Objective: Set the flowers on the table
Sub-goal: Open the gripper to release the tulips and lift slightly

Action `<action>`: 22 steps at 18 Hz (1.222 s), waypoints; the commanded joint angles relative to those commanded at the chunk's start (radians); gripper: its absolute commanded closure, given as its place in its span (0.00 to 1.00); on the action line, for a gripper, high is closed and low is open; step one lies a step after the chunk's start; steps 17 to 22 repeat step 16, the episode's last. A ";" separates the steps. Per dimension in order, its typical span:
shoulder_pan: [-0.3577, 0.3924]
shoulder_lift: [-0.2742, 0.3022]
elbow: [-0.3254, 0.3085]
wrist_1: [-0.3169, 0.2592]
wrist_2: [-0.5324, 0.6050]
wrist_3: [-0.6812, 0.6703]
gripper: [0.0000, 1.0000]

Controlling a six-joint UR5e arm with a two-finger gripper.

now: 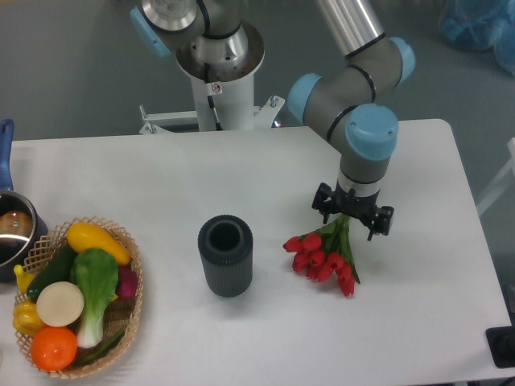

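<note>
The flowers (pixel 322 256) are being seen lying flat on the white bench (pixel 418 322), to the right of the vase (pixel 225 256) and apart from it. The red heads are being fanned out toward the vase side and the lower edge of the bench, while the green stems are being directed up and to the right, away from the vase. The claw (pixel 353 211) is being held directly over the stem ends, farther right of the vase than the blooms. Its two fingers are being shown spread wide, one on each side of the stems, with a gap between fingers and stems; nothing is being gripped. Whether the fingertips are touching the bench cannot be told from this view.

The vase, dark grey and ribbed, is being seen standing upright near the middle of the bench, its mouth facing up. A wicker basket (pixel 133 318) of colourful vegetables is being observed well to the left of the vase. A pot (pixel 14 233) with a blue handle is being partly cut off at the frame edge, farther left of the vase than the basket.
</note>
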 joint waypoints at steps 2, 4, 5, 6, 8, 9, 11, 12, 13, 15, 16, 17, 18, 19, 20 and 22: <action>0.000 0.000 0.025 -0.002 -0.017 0.000 0.00; -0.002 0.000 0.029 -0.002 -0.018 0.003 0.00; -0.003 -0.002 0.029 -0.002 -0.017 0.005 0.00; -0.003 -0.002 0.029 -0.002 -0.015 0.008 0.00; -0.003 -0.002 0.029 -0.002 -0.015 0.009 0.00; -0.002 0.000 0.029 -0.002 -0.015 0.009 0.00; 0.002 0.000 0.029 -0.002 -0.017 0.009 0.00; 0.005 0.000 0.028 0.000 -0.017 0.009 0.00; 0.006 0.000 0.029 0.000 -0.017 0.009 0.00; 0.006 0.002 0.029 0.000 -0.017 0.009 0.00; 0.008 0.002 0.029 0.000 -0.018 0.009 0.00; 0.008 0.002 0.029 0.000 -0.018 0.009 0.00; 0.008 0.002 0.029 0.000 -0.018 0.009 0.00; 0.008 0.002 0.029 0.000 -0.018 0.009 0.00; 0.008 0.002 0.029 0.000 -0.018 0.009 0.00; 0.008 0.002 0.029 0.000 -0.018 0.009 0.00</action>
